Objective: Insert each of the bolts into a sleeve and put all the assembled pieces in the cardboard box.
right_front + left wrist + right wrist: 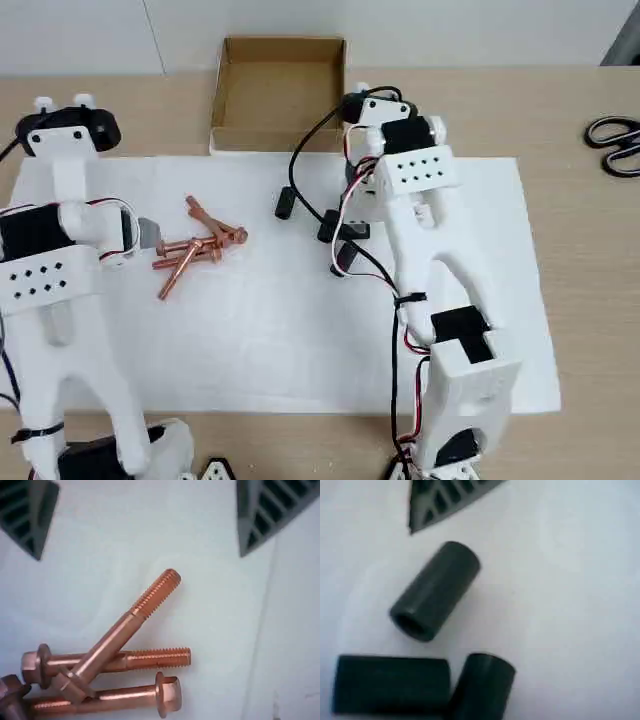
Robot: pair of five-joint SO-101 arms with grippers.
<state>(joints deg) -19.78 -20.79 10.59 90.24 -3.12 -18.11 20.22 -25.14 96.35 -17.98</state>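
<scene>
Evidently the left gripper hangs spread wide with nothing between its jaws, and the heap of bolts lies just ahead of its tips on the white sheet. The step in hand looks to be picking one bolt. I would take the slanted bolt, which lies across the others with its threaded end nearest the gripper. Close on the smooth shank so the thread stays free for a sleeve, and lift straight up so the rest are not dragged.

The right gripper sits just beside the nearest sleeve, with two more sleeves, perhaps touching each other, beyond it. Whether it is spread or closed I cannot tell.

The wrist views give the threads, the flanged heads and the sleeve's open bore. The high view loses those details but places the cardboard box well beyond both grippers and the scissors far out past the right one
</scene>
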